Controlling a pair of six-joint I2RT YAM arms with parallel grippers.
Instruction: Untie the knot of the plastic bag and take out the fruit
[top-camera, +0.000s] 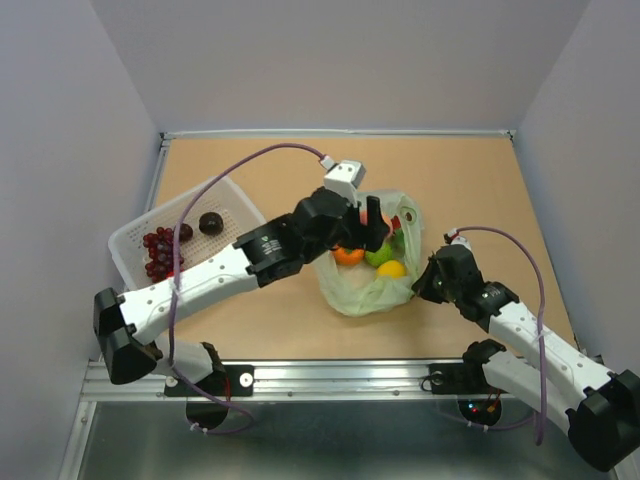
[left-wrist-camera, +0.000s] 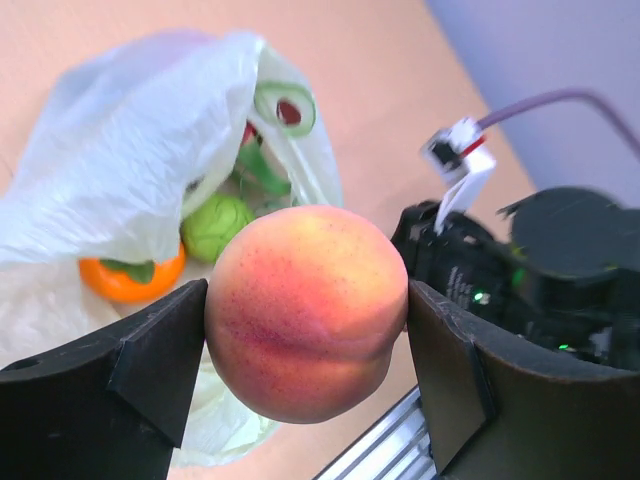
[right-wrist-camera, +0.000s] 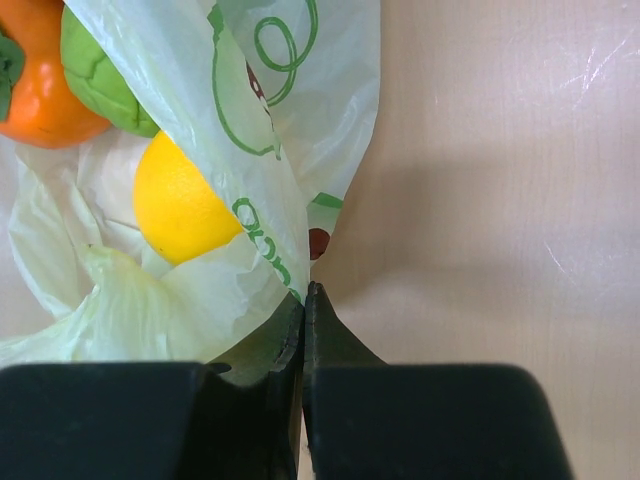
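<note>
The pale green plastic bag (top-camera: 360, 296) lies open at the table's centre. Inside it sit an orange (top-camera: 348, 256), a green lime (top-camera: 380, 254) and a yellow lemon (top-camera: 391, 269). My left gripper (left-wrist-camera: 305, 320) hangs over the bag, shut on a peach (left-wrist-camera: 305, 310) that fills the gap between both pads. The same bag (left-wrist-camera: 120, 180) sags behind the peach, with the orange (left-wrist-camera: 125, 282) and lime (left-wrist-camera: 215, 227) showing. At the bag's right side my right gripper (right-wrist-camera: 304, 300) is shut, pinching the bag's edge (right-wrist-camera: 285, 265) beside the lemon (right-wrist-camera: 180, 205). No knot shows.
A white basket (top-camera: 135, 240) stands at the left with a red grape bunch (top-camera: 160, 252) and two dark plums (top-camera: 210, 223). Metal rails run along the near edge (top-camera: 330, 375). Walls close in the table on three sides.
</note>
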